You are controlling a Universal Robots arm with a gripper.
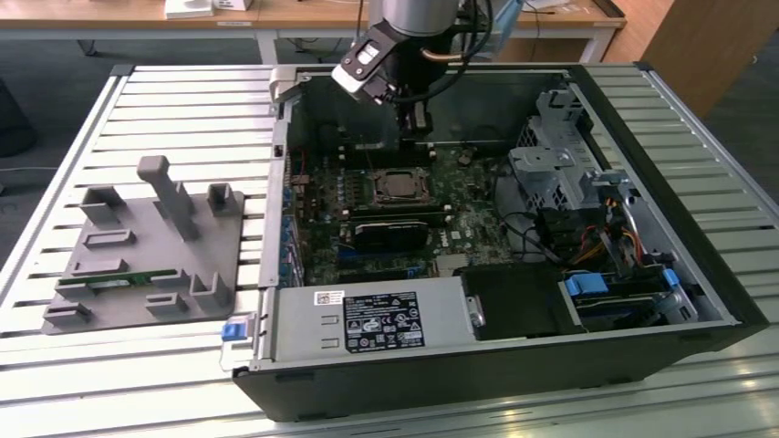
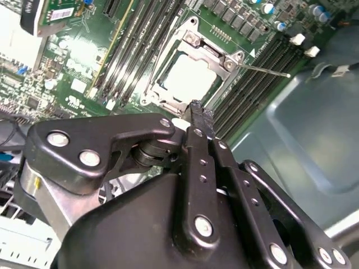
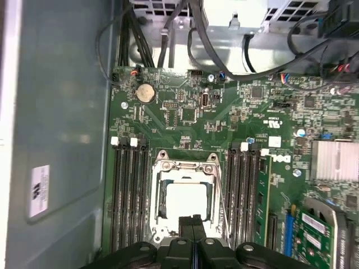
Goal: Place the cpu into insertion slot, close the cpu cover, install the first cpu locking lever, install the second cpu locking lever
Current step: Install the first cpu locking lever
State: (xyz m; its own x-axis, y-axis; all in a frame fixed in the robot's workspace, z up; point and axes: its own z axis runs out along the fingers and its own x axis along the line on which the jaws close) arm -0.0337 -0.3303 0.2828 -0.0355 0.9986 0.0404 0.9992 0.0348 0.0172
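Jaws of the gripper (image 3: 193, 223) are pinched together on nothing, hovering just over one edge of the socket (image 3: 159, 208). Under them the cpu (image 3: 188, 203) lies seated in its slot, the cpu cover (image 3: 185, 166) apparently down around it. A thin locking lever (image 2: 263, 69) juts out unlatched beyond; the closed tip could slip off so slim a rod and scrape the motherboard (image 3: 185, 120). Whether the other lever is hooked, I cannot tell

Exterior view high oblique; both wrist views near cpu cover (image 3: 185, 167) (image 2: 213, 50).
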